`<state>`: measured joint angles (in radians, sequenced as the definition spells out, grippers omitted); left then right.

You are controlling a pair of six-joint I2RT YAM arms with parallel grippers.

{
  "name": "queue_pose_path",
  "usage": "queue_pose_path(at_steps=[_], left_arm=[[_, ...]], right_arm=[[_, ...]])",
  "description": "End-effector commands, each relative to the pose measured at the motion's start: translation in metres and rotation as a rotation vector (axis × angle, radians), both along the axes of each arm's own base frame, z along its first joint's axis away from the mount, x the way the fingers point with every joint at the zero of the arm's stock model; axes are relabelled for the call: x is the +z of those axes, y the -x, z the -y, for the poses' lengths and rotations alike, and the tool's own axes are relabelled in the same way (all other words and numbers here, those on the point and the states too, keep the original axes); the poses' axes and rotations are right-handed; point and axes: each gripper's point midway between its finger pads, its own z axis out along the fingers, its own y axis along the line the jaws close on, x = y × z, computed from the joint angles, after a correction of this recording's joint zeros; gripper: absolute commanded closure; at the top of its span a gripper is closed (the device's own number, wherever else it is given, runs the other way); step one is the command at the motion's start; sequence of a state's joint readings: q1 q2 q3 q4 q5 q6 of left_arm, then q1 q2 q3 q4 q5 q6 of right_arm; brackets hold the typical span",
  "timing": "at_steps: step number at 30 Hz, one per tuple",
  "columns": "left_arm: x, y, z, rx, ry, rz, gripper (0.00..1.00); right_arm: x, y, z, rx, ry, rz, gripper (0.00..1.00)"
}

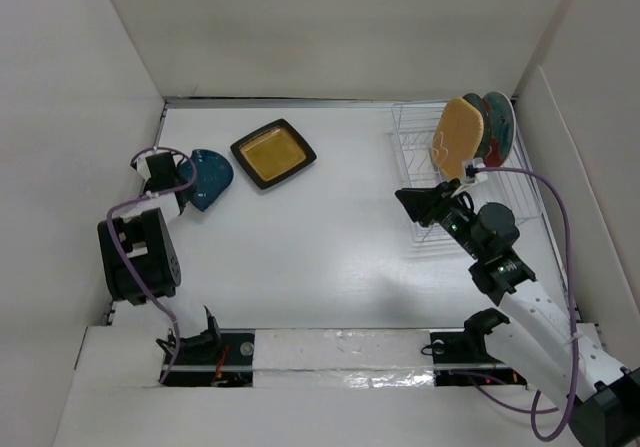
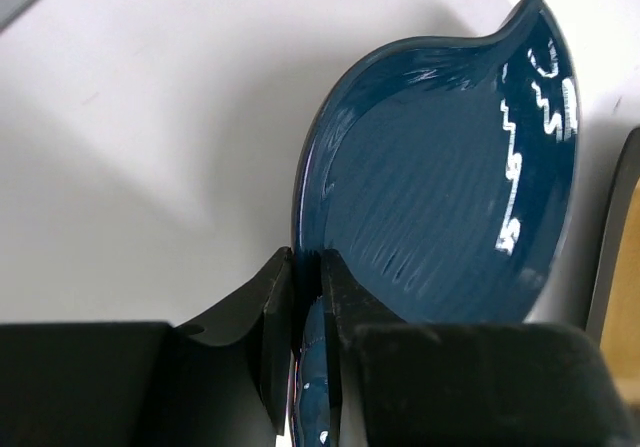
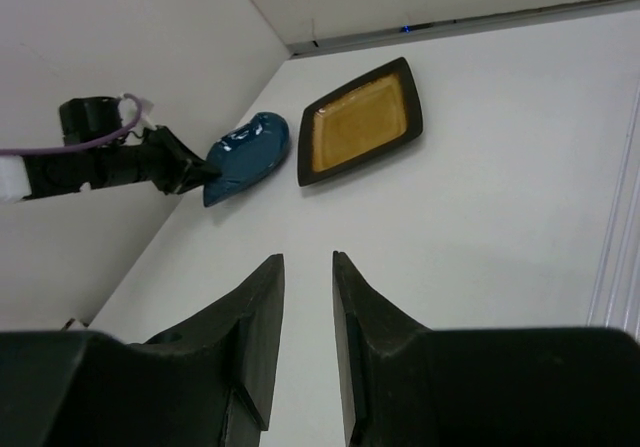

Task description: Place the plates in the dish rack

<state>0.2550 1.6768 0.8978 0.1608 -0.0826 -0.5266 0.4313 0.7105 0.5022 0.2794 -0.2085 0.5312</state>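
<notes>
small plate (image 1: 210,179) left | square plate (image 1: 273,154) beside it | three plates (image 1: 458,137) in dish rack (image 1: 410,147), right

Small irregular glossy blue plate (image 2: 450,197) streaked with white glare, black-rimmed square plate with mustard-yellow centre (image 1: 273,154), tan wooden rounded-square plate (image 1: 458,137), dark teal round plate (image 1: 503,119), white wire dish rack (image 1: 408,155), white bench (image 1: 330,257), purple cable (image 1: 556,217).

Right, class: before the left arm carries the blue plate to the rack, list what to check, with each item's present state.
1. Left pincer shut on blue plate rim: ok.
2. Blue plate clear of yellow plate: ok.
3. Blue plate off the table: cannot tell.
4. Rack has free prongs: ok.
5. Right pincer empty: ok.
6. Right arm clear of the rack's front: not ok, it hangs there.
</notes>
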Motion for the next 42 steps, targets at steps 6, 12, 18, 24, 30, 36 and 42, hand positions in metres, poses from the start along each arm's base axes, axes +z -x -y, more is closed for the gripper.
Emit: queue_pose_path(at_steps=[6, 12, 18, 24, 30, 36, 42], left_arm=[[0.087, 0.071, 0.002, 0.086, -0.094, 0.188, 1.0], [0.166, 0.07, 0.06, -0.091, -0.068, 0.469, 1.0], [0.216, 0.073, 0.109, -0.255, -0.045, 0.614, 1.0], [0.248, 0.089, 0.168, -0.449, 0.179, 0.808, 1.0], [0.275, 0.108, 0.213, -0.622, 0.361, 0.944, 1.0], [0.268, 0.114, 0.233, -0.685, 0.43, 0.945, 1.0], [0.26, 0.114, 0.243, -0.71, 0.47, 0.936, 1.0]], right_arm=[[0.01, -0.008, -0.001, 0.002, 0.004, 0.032, 0.56], [0.001, -0.01, -0.022, 0.094, 0.015, -0.002, 0.31], [-0.009, -0.02, -0.055, 0.106, 0.03, -0.057, 0.18], [-0.004, -0.039, -0.102, 0.118, -0.059, -0.092, 0.12], [0.006, -0.055, -0.145, 0.202, -0.168, -0.098, 0.1], [0.004, -0.044, -0.181, 0.306, -0.187, -0.08, 0.1], [0.004, -0.034, -0.186, 0.333, -0.239, -0.034, 0.11]])
